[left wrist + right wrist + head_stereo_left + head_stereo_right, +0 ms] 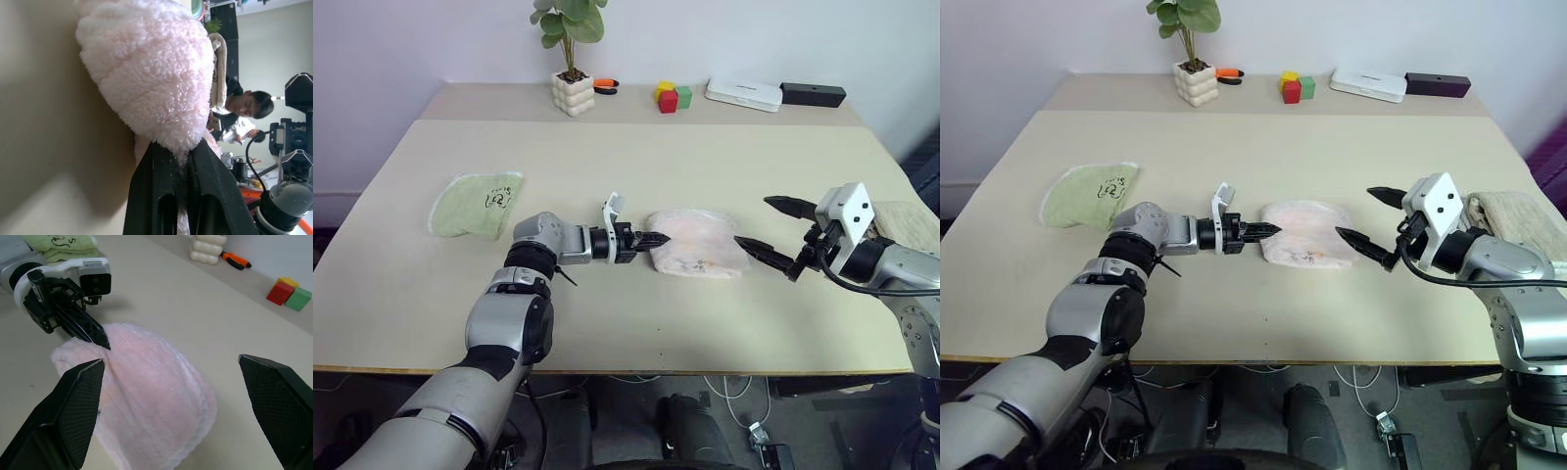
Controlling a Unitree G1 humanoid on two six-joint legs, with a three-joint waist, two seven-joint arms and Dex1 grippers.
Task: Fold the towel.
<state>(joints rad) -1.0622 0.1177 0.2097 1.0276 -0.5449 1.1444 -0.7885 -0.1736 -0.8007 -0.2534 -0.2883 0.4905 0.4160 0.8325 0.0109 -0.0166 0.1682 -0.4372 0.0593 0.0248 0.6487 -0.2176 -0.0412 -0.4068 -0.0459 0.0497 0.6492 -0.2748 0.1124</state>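
My left tool point(658, 238) is clamped on the near edge of the pale pink terry towel point(697, 243), which lies folded on the beige worktop point(636, 157) directly ahead of its tips. My right tool point(771, 227) hangs spread wide and empty, just beside the towel's opposite side.

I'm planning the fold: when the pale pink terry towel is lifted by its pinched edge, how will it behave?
The pale pink terry towel would probably droop: it lies in a soft folded packet, fairly flat. It looks fluffy and thick, so likely light for its bulk. The pile bunches between the left hand's shut black fingers, so it should grip rather than slip.
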